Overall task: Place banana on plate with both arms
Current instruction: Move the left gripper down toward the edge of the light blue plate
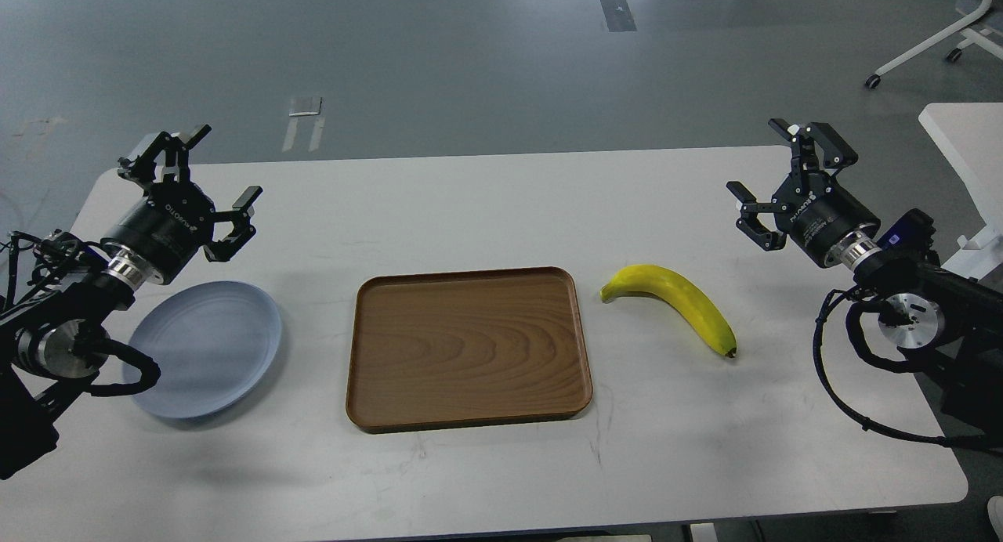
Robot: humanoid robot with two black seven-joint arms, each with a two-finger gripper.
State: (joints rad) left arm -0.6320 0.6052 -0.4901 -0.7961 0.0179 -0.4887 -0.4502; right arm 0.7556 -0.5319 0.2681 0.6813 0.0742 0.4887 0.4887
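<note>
The yellow banana [675,304] lies on the white table [501,213], right of the brown tray, its greenish stem end toward the tray. The pale blue-grey plate [211,346] rests at the left, partly hidden by my left arm. My left gripper [205,174] hovers above and behind the plate, open and holding nothing. My right gripper [772,174] hangs open to the upper right of the banana, well apart from it and also holding nothing.
A rectangular wood-grain tray [468,348] sits mid-table between plate and banana. Grey floor lies beyond the table's far edge. A second white table [964,135] and a wheeled stand [932,48] are at the far right.
</note>
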